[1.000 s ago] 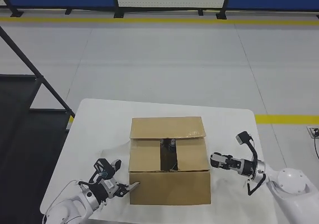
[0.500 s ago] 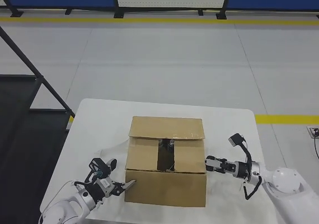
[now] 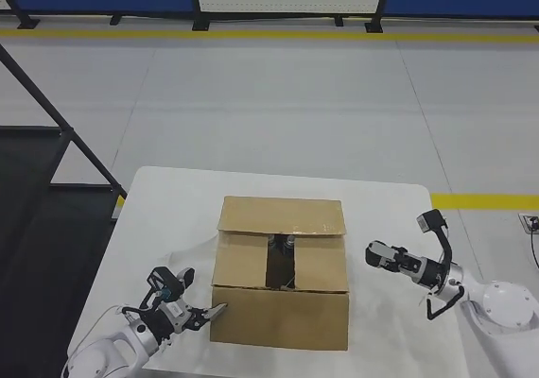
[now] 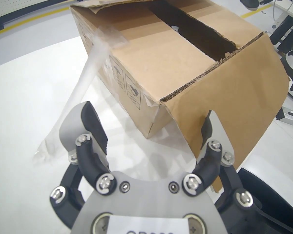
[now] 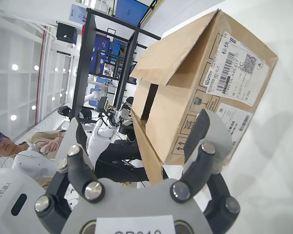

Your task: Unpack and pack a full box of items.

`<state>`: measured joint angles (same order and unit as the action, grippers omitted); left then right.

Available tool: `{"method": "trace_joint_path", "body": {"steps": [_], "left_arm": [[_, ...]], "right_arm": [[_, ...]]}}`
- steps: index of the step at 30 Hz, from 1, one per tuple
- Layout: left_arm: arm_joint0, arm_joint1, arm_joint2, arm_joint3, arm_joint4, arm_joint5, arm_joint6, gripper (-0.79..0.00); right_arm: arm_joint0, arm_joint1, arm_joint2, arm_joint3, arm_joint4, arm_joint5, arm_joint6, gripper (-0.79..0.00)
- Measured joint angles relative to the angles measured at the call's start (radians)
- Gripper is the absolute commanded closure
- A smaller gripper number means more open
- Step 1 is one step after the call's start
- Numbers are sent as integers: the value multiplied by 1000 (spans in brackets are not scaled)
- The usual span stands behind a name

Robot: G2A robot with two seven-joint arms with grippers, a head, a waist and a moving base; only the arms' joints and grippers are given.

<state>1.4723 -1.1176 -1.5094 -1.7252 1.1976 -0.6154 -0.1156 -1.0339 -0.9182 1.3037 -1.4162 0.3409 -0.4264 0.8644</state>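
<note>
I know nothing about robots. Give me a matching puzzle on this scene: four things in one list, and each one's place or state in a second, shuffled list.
1. cardboard box
2. left gripper
3. right gripper
4. clear tape strip

A. open, apart from the box, off its labelled side
B. top flaps parted, dark gap between them
C. running from the box's side down to the table
D. open, at the box's near corner

Pairs: 1-B, 2-D, 3-A, 4-C.

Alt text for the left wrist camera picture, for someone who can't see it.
A brown corrugated cardboard box sits on a white table, a dark gap between its top flaps. The open left claw is at its hanging side flap; a strip of clear tape trails from box to table.
</note>
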Motion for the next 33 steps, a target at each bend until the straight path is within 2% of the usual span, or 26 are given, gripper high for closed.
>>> {"method": "trace_joint_path", "body": {"steps": [3,6,12,14,23,26,33], "left_arm": [[0,0,0,0,0,0,0,-785],[0,0,0,0,0,0,0,-785],[9,0,8,-6,3,11,21,-785],[12,1,8,-6,3,15,29,-785],[26,4,-5,-8,-7,29,52,-785],[28,4,-5,-9,-11,34,57,-785],[32,5,1,-12,-15,37,66,-785]], "right_arm": [[-3,-1,-2,-5,7,2,-3,-785],[-4,-8,-8,-1,115,29,14,-785],[108,-27,-56,117,382,234,218,-785],[151,-37,-86,158,403,282,226,-785],[318,-96,-256,277,356,381,183,-785],[351,-114,-280,319,381,353,169,-785],[386,-149,-290,331,396,259,-38,-785]]}}
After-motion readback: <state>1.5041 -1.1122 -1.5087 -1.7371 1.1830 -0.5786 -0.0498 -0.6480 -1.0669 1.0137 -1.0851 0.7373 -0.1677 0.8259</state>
